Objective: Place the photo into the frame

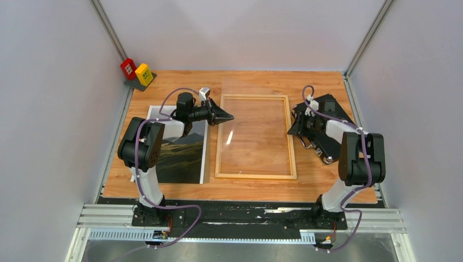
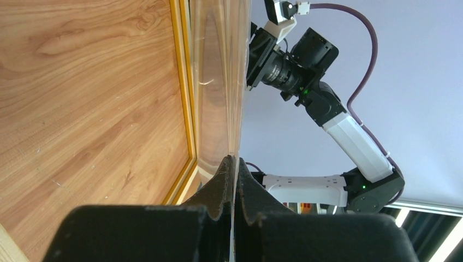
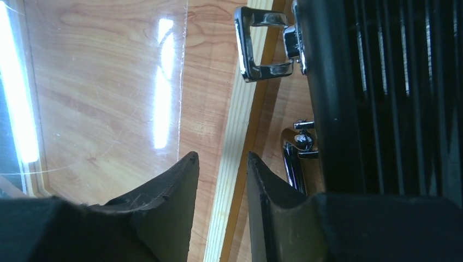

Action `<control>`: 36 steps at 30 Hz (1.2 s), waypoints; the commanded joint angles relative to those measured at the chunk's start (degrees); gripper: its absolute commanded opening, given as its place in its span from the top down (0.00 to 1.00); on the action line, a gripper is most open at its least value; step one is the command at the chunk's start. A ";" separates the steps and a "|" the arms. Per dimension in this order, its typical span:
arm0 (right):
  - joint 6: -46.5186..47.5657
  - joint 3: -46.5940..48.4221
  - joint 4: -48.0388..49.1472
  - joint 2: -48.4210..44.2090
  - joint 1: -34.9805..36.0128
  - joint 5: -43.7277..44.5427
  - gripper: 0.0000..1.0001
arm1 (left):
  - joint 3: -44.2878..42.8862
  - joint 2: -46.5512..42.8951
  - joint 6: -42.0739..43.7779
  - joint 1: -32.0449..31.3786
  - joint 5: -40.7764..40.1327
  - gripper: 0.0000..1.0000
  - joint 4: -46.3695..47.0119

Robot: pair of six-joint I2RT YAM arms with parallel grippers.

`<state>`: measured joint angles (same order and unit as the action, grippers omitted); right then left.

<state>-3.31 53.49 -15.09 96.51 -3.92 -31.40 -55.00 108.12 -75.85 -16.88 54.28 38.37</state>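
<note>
The frame [image 1: 255, 176] lies flat at the table's middle, light wood side up. My left gripper [image 1: 228, 117] is shut on the left edge of the clear pane [image 1: 256, 103]. In the left wrist view the fingers [image 2: 224, 180] pinch the thin pane [image 2: 218, 82] edge-on, next to the frame's orange-yellow rail [image 2: 183, 82]. My right gripper [image 1: 293, 126] is open, and its fingers straddle the frame's right rail [image 3: 240, 109] in the right wrist view [image 3: 223, 156]. The photo [image 1: 183, 155] lies face up on the table's left, partly under the left arm.
A black case [image 1: 333, 123] with metal handles [image 3: 256, 46] lies just right of the frame, under the right arm. Red [image 1: 129, 67] and yellow [image 1: 144, 74] blocks stand at the back left corner. Grey walls close in the table.
</note>
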 commanded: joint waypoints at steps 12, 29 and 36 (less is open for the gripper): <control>0.05 3.99 2.17 3.64 0.23 -0.15 0.75 | -0.98 3.26 -1.83 -0.89 0.91 1.00 5.63; 0.24 4.15 2.00 3.86 0.14 -0.41 0.76 | -1.19 5.04 -6.35 -2.43 0.92 1.00 9.84; 0.19 4.18 1.91 3.69 0.06 -0.51 0.76 | -1.46 5.88 -6.33 -2.52 0.91 1.00 10.08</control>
<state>-3.31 55.57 -15.09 100.14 -3.95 -31.33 -55.00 113.40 -81.36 -18.70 54.06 45.30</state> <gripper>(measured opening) 0.246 0.007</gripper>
